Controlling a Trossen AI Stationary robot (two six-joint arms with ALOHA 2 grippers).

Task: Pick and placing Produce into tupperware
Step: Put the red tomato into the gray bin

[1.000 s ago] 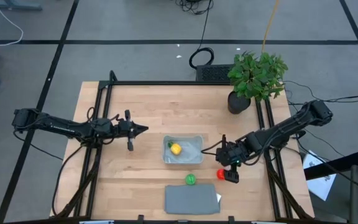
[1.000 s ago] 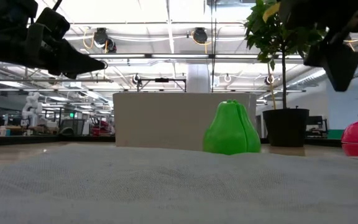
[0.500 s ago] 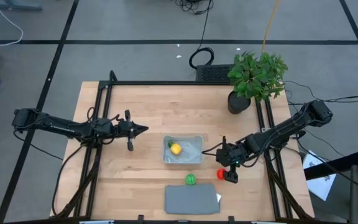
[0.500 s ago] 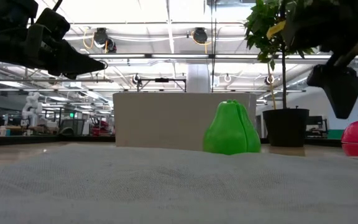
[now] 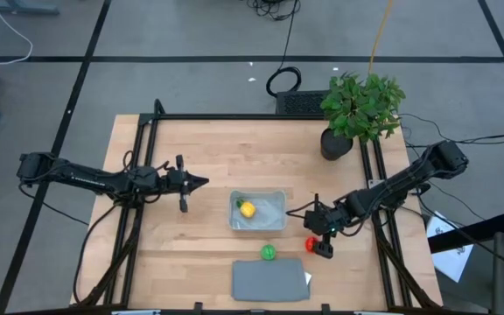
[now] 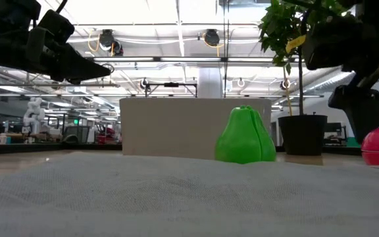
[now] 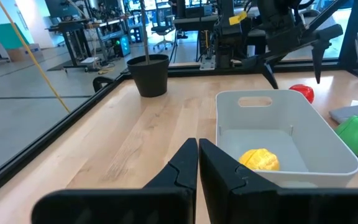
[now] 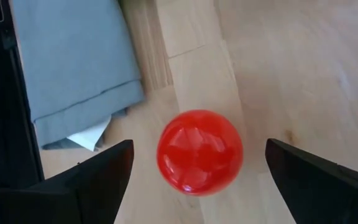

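The grey tupperware point(image 5: 274, 199) sits mid-table with the yellow produce point(image 5: 248, 209) lying inside it. On the wood nearer the front edge rests the green, pear-shaped produce point(image 5: 269, 252); the red round one point(image 5: 310, 243) rests to its right. My right gripper point(image 8: 199, 171) hangs open just above the red one point(image 8: 199, 152), slanting down, one finger on each side and neither touching. Left of the tupperware, my left gripper point(image 5: 195, 183) hovers shut and level, holding nothing.
A flat grey cloth point(image 5: 269, 279) lies at the front edge, close beside the red and green produce. A potted plant point(image 5: 360, 109) stands at the far right corner. Black frame rails point(image 5: 138, 201) run along the table's left and right sides.
My right gripper has come down toward the red round produce, which has stayed where it was.
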